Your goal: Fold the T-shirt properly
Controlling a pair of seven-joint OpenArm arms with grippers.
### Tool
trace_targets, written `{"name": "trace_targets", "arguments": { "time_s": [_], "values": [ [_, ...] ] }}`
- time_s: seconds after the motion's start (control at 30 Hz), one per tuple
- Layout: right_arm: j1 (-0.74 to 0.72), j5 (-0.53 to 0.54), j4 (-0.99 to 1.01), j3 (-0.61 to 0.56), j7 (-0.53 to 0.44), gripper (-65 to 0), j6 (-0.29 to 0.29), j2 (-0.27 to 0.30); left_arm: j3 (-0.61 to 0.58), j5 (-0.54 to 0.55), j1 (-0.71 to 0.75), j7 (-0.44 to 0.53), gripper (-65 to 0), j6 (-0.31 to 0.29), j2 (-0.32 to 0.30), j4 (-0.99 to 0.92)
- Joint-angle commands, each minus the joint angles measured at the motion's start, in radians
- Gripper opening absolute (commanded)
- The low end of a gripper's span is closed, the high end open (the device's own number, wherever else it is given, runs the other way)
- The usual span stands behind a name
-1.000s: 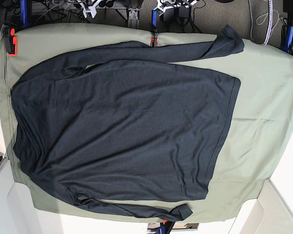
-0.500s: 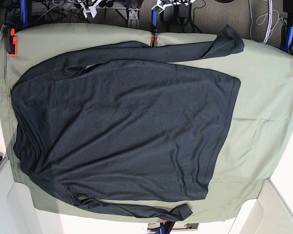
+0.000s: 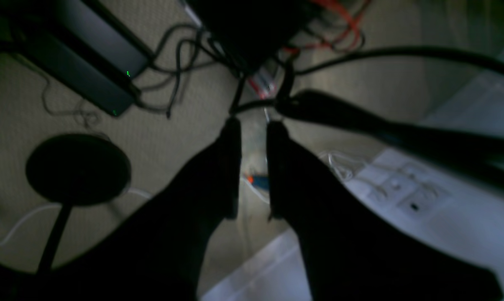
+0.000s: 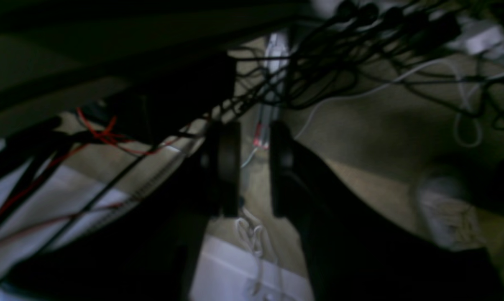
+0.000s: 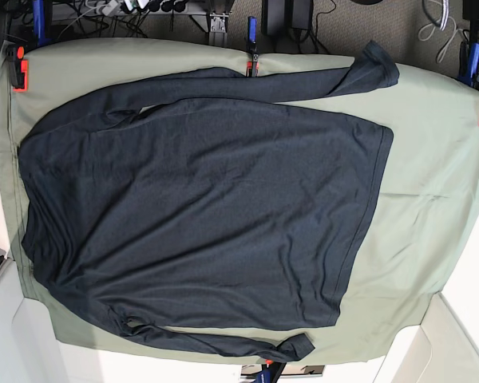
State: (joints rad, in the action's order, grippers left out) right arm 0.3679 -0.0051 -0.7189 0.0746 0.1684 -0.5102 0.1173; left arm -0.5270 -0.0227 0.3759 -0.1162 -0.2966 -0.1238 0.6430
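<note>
The T-shirt (image 5: 199, 215) lies flat on the green-covered bench (image 5: 431, 199), long axis left to right, while both hands, the left hand (image 3: 252, 167) and right hand (image 4: 254, 167), hang off beyond the far edge over cables, each slightly apart and empty, neither clearly nearer.

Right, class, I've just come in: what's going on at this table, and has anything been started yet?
Nothing is being handled yet. A large dark charcoal long-sleeved T-shirt lies spread flat and unfolded on an olive-green cloth sheet clamped over the table, one sleeve along each long edge. Neither arm shows in the base view. The left gripper and the right gripper each show a narrow gap between the jaws, holding nothing, over a floor of tangled cables.
</note>
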Motion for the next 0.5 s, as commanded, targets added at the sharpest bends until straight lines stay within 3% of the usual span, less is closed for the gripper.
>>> {"name": "trace_targets", "arguments": {
  "time_s": [0.0,0.1,0.3,0.47],
  "values": [
    [0.037,0.029,-0.044,0.002,-0.008,-52.2,-0.013,0.019,0.014,0.01,0.03,0.003,-53.6,-0.006,-0.015,0.048],
    [0.127,0.1,-0.161,0.002,-0.008,-52.2,-0.014,0.053,0.082,0.028,0.111,-0.001,-53.5,-0.026,-0.043,0.19],
    [0.303,0.13,-0.423,0.002,-0.008,-52.2,-0.014,0.104,0.269,0.039,0.275,-0.005,-53.4,-0.193,-0.06,0.468],
    [0.427,0.13,-0.664,0.006,-0.008,-52.1,-0.01,0.144,0.415,0.103,0.386,-0.071,-52.1,-0.323,-0.06,0.684]
  ]
}}
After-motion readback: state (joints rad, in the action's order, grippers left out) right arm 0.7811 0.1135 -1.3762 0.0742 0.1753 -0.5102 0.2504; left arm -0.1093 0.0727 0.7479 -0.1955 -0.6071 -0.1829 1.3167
